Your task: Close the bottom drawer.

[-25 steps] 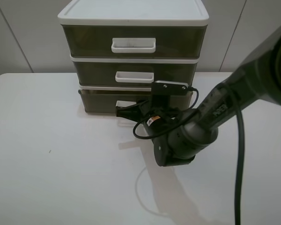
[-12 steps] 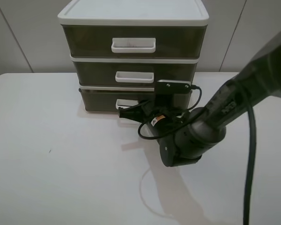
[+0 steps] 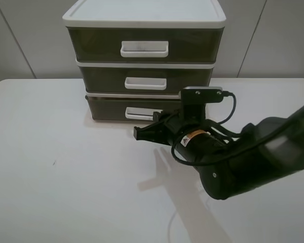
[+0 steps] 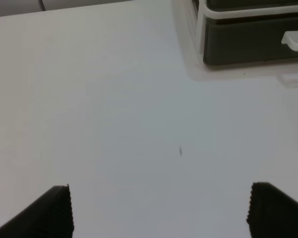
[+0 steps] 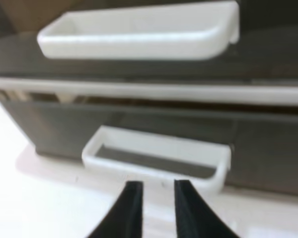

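Note:
The bottom drawer (image 3: 109,108) is the lowest of three smoky olive-brown drawers, with a white loop handle (image 3: 139,113). Its front looks nearly flush with the drawers above. My right gripper (image 3: 138,133) hovers just in front of and slightly below that handle, not touching it. In the right wrist view the two black fingers (image 5: 131,203) stand close together with a narrow gap, holding nothing, below the bottom drawer's handle (image 5: 154,161). My left gripper (image 4: 159,210) is wide open and empty above bare table, away from the bottom drawer (image 4: 248,47). It is out of the exterior view.
The drawer unit (image 3: 144,12) has a white lid and stands at the back of the white table (image 3: 55,177). The middle drawer (image 3: 106,80) and top drawer (image 3: 91,45) are shut. My right arm (image 3: 233,162) lies over the table's right side.
My right gripper has drawn back from the bottom drawer's handle, toward the front and right. The bottom drawer's front sits slightly further in than one second ago.

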Available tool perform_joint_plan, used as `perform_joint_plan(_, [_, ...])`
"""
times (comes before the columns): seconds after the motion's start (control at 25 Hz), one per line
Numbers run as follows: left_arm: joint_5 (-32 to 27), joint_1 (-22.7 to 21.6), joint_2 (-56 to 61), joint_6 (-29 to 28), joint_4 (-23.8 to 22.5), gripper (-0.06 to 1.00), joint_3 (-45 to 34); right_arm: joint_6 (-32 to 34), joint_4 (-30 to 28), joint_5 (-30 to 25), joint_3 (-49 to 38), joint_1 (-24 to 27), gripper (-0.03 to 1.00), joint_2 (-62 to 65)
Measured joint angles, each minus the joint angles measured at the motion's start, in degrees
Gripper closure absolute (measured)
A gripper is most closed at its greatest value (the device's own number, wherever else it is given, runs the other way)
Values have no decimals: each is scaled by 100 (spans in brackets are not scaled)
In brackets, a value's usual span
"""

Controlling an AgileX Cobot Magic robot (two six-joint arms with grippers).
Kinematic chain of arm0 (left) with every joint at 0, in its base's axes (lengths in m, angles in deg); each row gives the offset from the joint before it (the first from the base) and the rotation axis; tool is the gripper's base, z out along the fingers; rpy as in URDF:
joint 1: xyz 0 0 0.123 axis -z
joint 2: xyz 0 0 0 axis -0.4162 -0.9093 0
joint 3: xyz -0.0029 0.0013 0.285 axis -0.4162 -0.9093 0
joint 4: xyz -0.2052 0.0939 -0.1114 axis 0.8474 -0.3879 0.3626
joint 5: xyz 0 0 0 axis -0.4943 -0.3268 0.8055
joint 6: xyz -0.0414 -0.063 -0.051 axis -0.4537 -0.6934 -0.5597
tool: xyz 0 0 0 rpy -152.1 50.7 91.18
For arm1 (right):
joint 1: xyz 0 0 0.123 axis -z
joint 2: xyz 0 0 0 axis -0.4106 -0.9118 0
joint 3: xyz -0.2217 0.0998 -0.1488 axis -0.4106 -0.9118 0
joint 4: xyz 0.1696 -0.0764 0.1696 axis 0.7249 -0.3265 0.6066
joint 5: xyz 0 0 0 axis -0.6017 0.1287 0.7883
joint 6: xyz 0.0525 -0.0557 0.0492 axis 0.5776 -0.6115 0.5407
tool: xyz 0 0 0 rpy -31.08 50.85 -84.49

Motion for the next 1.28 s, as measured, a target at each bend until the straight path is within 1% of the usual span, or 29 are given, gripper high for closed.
perform_joint_plan(0.04, [0,0,0,0,0,23,0,-12,5,-259,-89,6,87,183])
perform_joint_plan(0.12, [0,0,0,0,0,23,0,-107,5,-751,-221,6,72,553])
perform_joint_plan(0.2, [0,0,0,0,0,23,0,-308,-6,-1238,-309,55,49,907])
perform_joint_plan(0.28, [0,0,0,0,0,23,0,-410,-6,-1887,-350,264,31,1296])
perform_joint_plan(0.32, [0,0,0,0,0,23,0,-434,0,-2266,-353,430,24,1518])
perform_joint_plan(0.4, [0,0,0,0,0,23,0,-456,4,-3003,-357,830,18,1965])
perform_joint_plan(0.48, [0,0,0,0,0,23,0,-460,-25,-3777,-360,1247,16,2362])
perform_joint_plan(0.52, [0,0,0,0,0,23,0,-463,-83,-4074,-360,1443,15,2542])
perform_joint_plan(0.68, [0,0,0,0,0,23,0,-456,-582,-5453,-364,2353,15,3461])
perform_joint_plan(0.76, [0,0,0,0,0,23,0,-451,-800,-6000,-364,2728,15,3943])
perform_joint_plan(0.84, [0,0,0,0,0,23,0,-446,-1074,-6516,-364,3213,15,4498])
perform_joint_plan(1.08, [0,0,0,0,0,23,0,-108,-2017,-7689,-364,4417,15,6285])
perform_joint_plan(1.2, [0,0,0,0,0,23,0,-40,-2483,-8387,-309,4830,15,7198])
perform_joint_plan(1.28, [0,0,0,0,0,23,0,-29,-2799,-9093,-175,5014,15,7761])
